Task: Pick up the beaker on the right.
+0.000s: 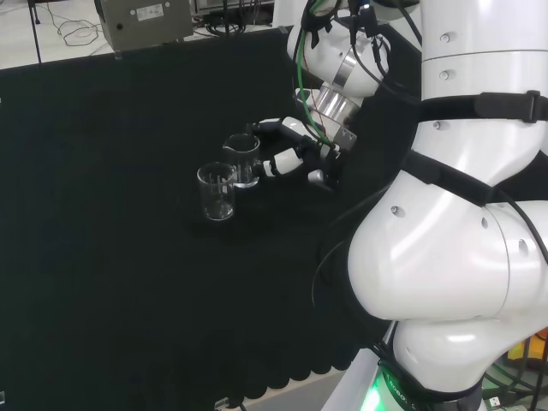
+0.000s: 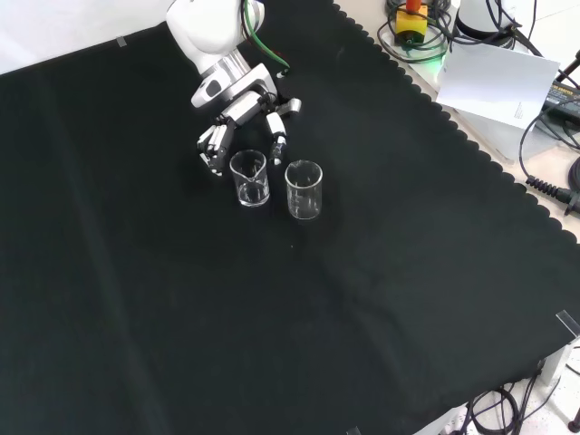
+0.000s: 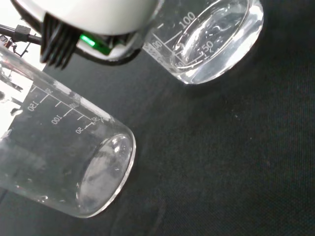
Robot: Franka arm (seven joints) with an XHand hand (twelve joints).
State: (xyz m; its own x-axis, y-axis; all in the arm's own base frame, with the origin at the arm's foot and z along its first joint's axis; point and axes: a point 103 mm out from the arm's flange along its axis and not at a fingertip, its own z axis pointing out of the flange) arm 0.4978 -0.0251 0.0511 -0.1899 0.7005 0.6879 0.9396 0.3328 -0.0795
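Two clear glass beakers stand upright and close together on the black cloth. In the head view one beaker (image 1: 242, 160) is farther right and the other beaker (image 1: 217, 191) stands nearer and to its left. In the front view they are the left beaker (image 2: 249, 178) and the right beaker (image 2: 304, 189). The hand (image 1: 295, 152) (image 2: 237, 116) is just behind the front view's left beaker. Its fingers (image 2: 213, 150) and thumb (image 2: 276, 145) are spread to either side of the beaker without closing on it. The wrist view looks past the hand (image 3: 83, 14) at both beakers, one close (image 3: 64, 162) and one farther (image 3: 211, 39).
The arm's white links (image 1: 462, 214) stand at the head view's right. A grey box (image 1: 145, 19) sits beyond the cloth's far edge. Paper (image 2: 494, 77) and cables (image 2: 553, 136) lie off the scalloped cloth edge at the front view's upper right.
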